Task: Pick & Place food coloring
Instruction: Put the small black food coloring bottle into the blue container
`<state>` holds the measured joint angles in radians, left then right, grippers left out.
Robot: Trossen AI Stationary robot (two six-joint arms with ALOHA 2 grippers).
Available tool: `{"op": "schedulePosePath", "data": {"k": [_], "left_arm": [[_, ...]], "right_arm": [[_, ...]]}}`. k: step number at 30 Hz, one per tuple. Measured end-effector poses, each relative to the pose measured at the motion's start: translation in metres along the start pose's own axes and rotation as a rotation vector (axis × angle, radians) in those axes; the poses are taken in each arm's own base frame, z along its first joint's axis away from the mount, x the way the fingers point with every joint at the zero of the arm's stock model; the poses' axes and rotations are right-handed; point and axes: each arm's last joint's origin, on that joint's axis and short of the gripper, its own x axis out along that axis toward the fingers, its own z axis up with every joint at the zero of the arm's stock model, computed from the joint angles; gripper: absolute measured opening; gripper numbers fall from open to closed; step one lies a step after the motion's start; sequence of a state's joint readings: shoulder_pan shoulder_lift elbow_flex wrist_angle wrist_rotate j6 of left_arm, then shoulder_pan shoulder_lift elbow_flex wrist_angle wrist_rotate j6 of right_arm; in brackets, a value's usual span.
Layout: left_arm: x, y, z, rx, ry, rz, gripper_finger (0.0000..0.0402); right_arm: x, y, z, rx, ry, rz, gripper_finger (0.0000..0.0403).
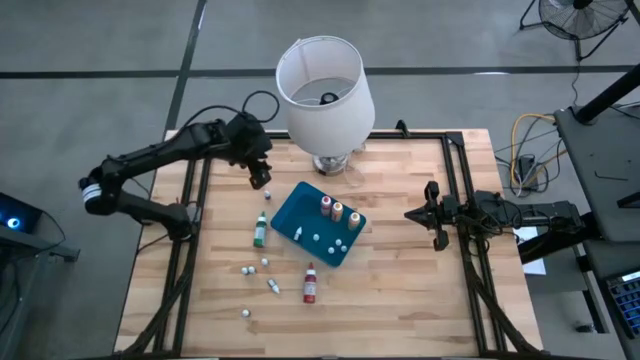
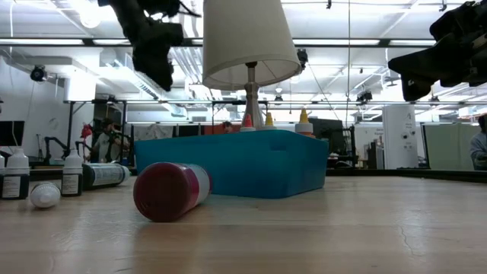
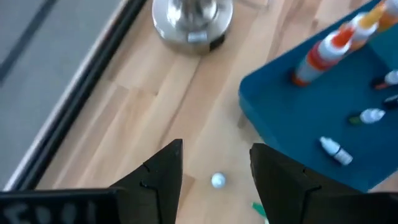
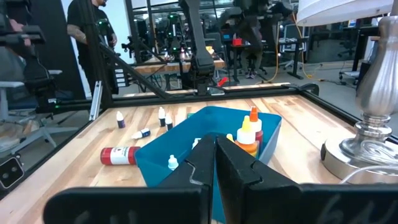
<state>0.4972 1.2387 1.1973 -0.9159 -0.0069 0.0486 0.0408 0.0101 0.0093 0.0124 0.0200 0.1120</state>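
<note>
The food coloring bottles are scattered. Three stand upright in the teal tray, and small pale ones lie on the tray floor. A green bottle and a red one lie on their sides on the wood to the left of and nearer than the tray. My left gripper hangs open above the table's far left part, slanting down. A small white piece lies on the wood below its fingers. My right gripper waits shut and level at the table's right side.
A white-shaded lamp stands on its metal foot at the far edge, close behind the tray. Several tiny bottles lie near the table's front left. Black rails run along both sides. Bare wood lies at the near right.
</note>
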Motion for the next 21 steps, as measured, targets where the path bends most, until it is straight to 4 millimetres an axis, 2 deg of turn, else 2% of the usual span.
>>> {"op": "schedulePosePath", "data": {"k": [12,21], "left_arm": [[0.04,0.01,-0.002,-0.105,0.208,-0.172,0.016],[0.071,0.014,-0.009,-0.14,0.391,-0.159,0.016]], "right_arm": [[0.0,0.0,0.0,0.0,0.0,-0.001,0.0008],[0.0,0.0,0.0,0.0,0.0,0.0,0.0008]]}}
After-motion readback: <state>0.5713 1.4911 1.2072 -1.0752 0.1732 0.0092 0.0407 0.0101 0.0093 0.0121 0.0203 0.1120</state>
